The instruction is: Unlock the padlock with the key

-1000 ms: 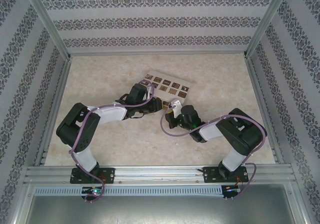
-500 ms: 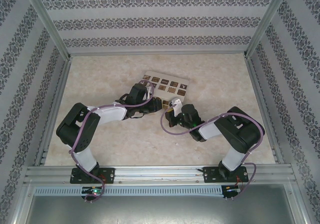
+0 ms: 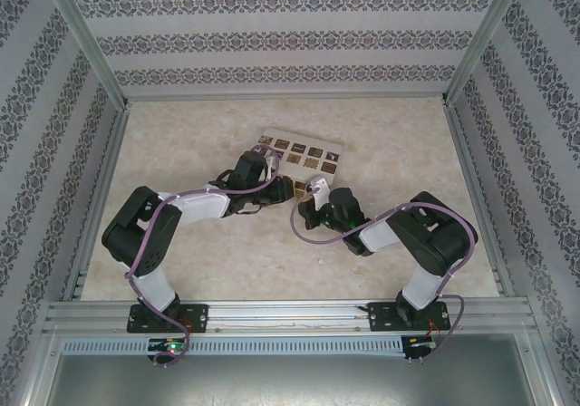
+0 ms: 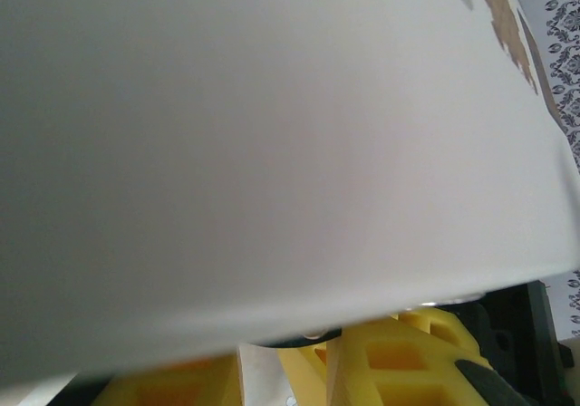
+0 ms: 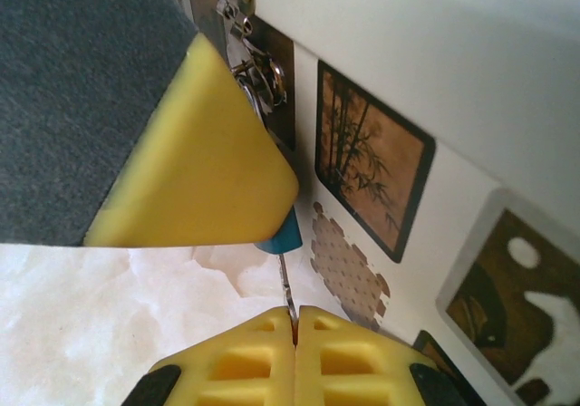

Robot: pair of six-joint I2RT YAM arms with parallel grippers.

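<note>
Patterned grey-and-white wallpaper point(image 3: 272, 39) lines the enclosure around a pale, marble-look counter point(image 3: 199, 270). A flat white box with brown picture squares point(image 3: 308, 157) lies near the middle of it, and both arms reach in to the box's near edge. The small blue-bodied padlock point(image 5: 283, 234) hangs at the side of that box. The right wrist view shows just a corner of its blue body, peeking out below a broad yellow finger point(image 5: 199, 170) of the left hand point(image 3: 276, 190). Above it, silver metalwork point(image 5: 258, 75) glints against the box, though I cannot separate shackle from hasp. The right hand point(image 5: 295, 329) has its yellow fingers pressed together on the thin, dark-silvery metal key point(image 5: 286, 288), which stands up from the fingertips with its tip meeting the underside of the blue body. Whether the blade is seated in the keyway or merely touching it is too small to tell. The left hand's fingers appear partly apart beside the box, but I cannot tell whether they clamp the padlock or only brace it. As I judge it, the key is picked up and lined up, so the task is about midway. Full insertion, the turn and the release of the shackle are left to do.
</note>
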